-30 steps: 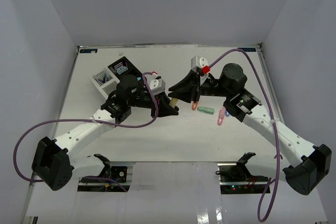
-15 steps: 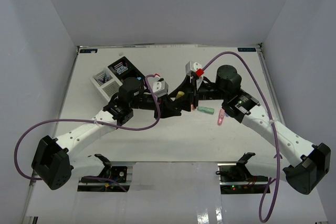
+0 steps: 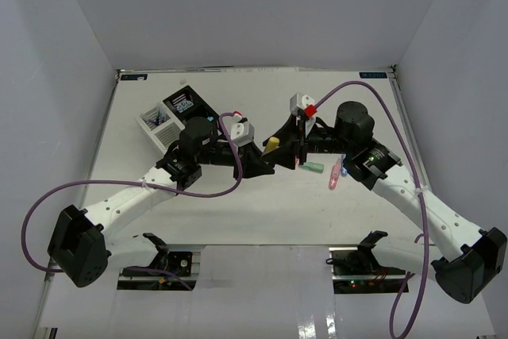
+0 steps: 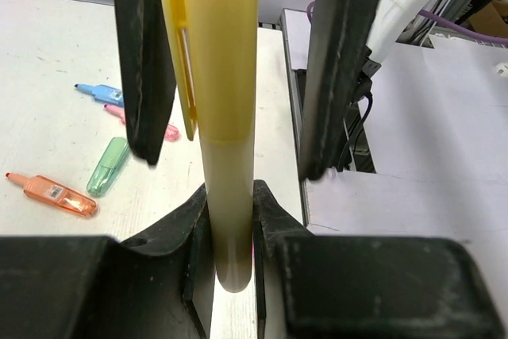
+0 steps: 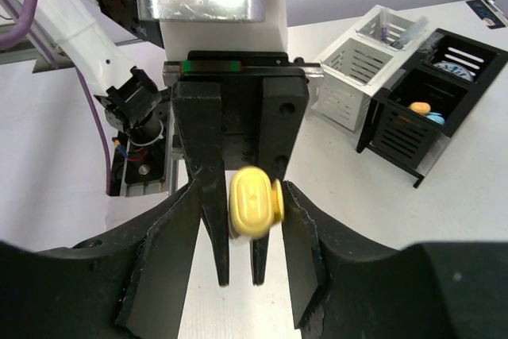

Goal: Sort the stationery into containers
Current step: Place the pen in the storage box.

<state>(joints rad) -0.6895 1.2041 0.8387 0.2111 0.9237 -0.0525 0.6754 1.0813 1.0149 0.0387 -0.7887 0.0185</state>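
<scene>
Change against the frame one second back: in the overhead view I then had the two arms together. They still meet at frame centre, and the right fingers have spread.

Left end effector (image 4: 232,200): clamped narrow on the lower end of the yellow highlighter (image 4: 226,77), which stands upright in the left wrist view.

Right end effector (image 5: 242,192): jaws apart, one finger on each side of the capped end, not gripping it.

Count, highlighters: five. One yellow, held. Four lie on the tabletop (image 3: 238,204), at the left of the left wrist view:
- blue highlighter (image 4: 99,93)
- pink highlighter (image 4: 168,132), partly hidden
- green highlighter (image 4: 109,166)
- orange highlighter (image 4: 51,194)

Count, containers: four, clustered at the upper right of the right wrist view:
- two white compartments (image 5: 357,69)
- two black compartments (image 5: 401,129)
</scene>
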